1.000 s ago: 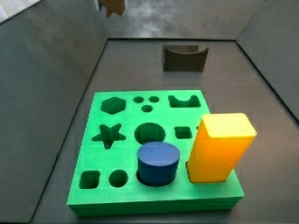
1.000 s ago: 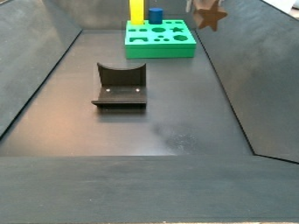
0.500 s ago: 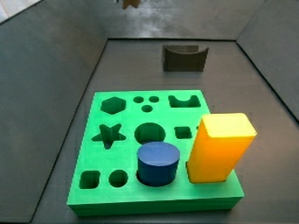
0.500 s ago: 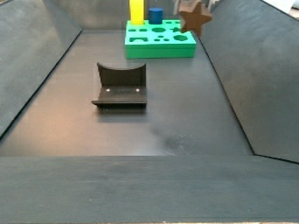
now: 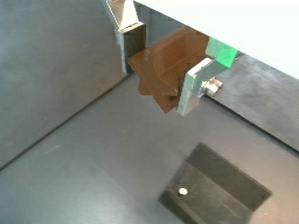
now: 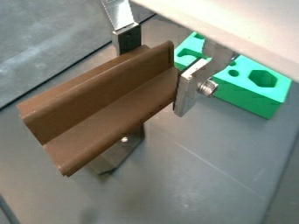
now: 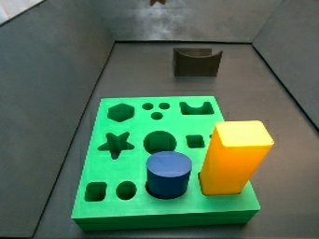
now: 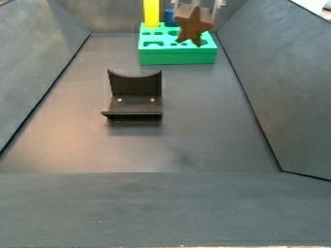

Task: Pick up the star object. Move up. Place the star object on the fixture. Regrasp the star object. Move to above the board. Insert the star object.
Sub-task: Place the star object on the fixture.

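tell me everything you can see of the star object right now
The star object is a brown, wood-like prism with ridged sides; in a side view its star-shaped end faces the camera. It is held in the air, clamped between the silver fingers of the gripper, lying crosswise to them. It touches nothing else. The green board shows behind it, and the fixture is nearer the camera.
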You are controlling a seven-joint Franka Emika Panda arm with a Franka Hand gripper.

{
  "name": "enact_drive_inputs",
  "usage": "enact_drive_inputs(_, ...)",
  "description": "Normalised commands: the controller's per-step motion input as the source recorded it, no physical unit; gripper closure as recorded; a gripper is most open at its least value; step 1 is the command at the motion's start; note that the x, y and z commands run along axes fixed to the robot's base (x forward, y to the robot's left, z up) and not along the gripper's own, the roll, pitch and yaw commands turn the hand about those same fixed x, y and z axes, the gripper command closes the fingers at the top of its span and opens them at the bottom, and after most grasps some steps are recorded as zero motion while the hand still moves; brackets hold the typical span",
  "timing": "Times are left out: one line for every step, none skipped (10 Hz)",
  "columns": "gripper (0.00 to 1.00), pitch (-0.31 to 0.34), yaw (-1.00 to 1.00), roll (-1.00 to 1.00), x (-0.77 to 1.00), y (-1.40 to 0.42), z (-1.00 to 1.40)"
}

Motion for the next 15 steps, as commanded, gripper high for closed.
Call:
enact_drive_inputs(1.0, 0.108, 0.13, -1.0, 1.0, -0.03, -0.11)
enact_drive_inputs(1.0, 0.112, 0.12, -1.0, 1.0, -0.07, -0.12)
enact_drive_inputs(1.0, 0.119, 0.1, -1.0, 1.0, -0.04, -0.09)
enact_drive_inputs(1.0, 0.132, 0.08, -1.0, 1.0, -0.02, -0.07)
enact_drive_inputs(1.0, 0.141, 0.07, -1.0, 1.0, -0.01, -0.06)
enact_drive_inputs(1.0, 0.148, 0.05, -1.0, 1.0, 0.01, -0.06)
enact_drive_inputs(1.0, 0.157, 0.03, -1.0, 1.0, 0.02, -0.04)
enact_drive_inputs(1.0, 0.165, 0.01, -1.0, 1.0, 0.03, -0.04)
enact_drive_inputs(1.0, 0.172, -0.01, -1.0, 0.92, 0.04, -0.03)
enact_drive_inputs(1.0, 0.181, -0.05, -1.0, 0.79, 0.04, -0.02)
enact_drive_inputs(1.0, 0.189, -0.08, -1.0, 0.7, 0.05, -0.02)
enact_drive_inputs(1.0, 0.185, -0.1, -0.97, 0.64, 0.05, -0.02)
enact_drive_inputs(1.0, 0.139, -0.13, -0.71, 0.49, 0.05, -0.02)
enact_drive_inputs(1.0, 0.11, -0.14, -0.55, 0.4, 0.05, -0.02)
enact_drive_inputs(1.0, 0.084, -0.14, -0.38, 0.31, 0.05, -0.01)
